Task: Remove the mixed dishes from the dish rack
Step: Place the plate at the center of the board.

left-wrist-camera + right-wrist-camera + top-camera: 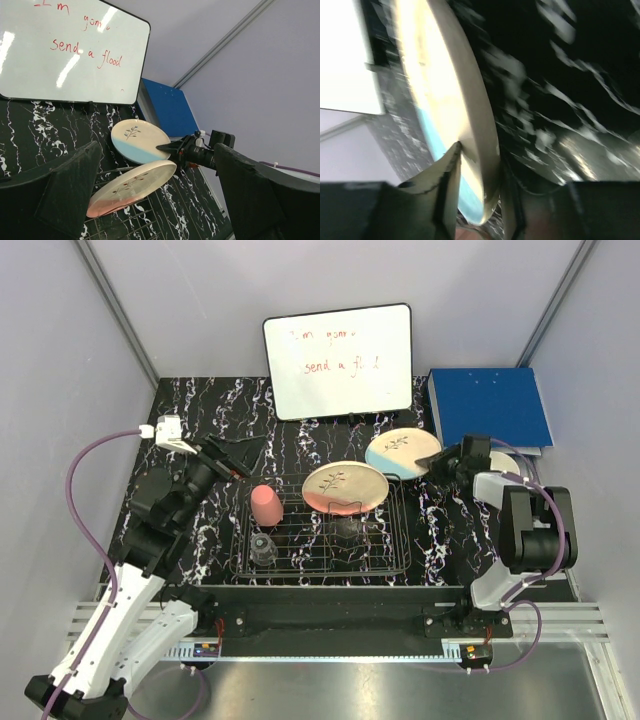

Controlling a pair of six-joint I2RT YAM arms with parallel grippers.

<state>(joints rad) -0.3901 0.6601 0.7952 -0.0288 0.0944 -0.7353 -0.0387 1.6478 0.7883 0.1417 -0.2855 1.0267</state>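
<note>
My left gripper (237, 456) hangs wide apart and empty over the black marbled table (185, 415), left of centre in the top view, just above the upper left corner of the dish rack (395, 540).

My right gripper (430, 459) reaches in from the right of the frame to the right rim of the smaller cream plate with blue band (400, 450). That plate sits right of centre, up and to the right of the rack, tilted with its sprig-marked face up. In my right wrist view its rim runs between my fingers (445, 185). The left one touches the plate's face, but the picture is blurred. I cannot tell whether the pair clamps the rim or merely stands around it.

The large cream plate with pink band (345, 487) leans in the upper middle part of the rack, its pink edge low. The pink cup (266, 505) stands mouth down in the rack's left part, and the small clear glass (263, 548) sits just below it in the frame.

A whiteboard (338, 362) with red writing stands at top centre, and a blue box (490, 405) lies at the upper right.
</note>
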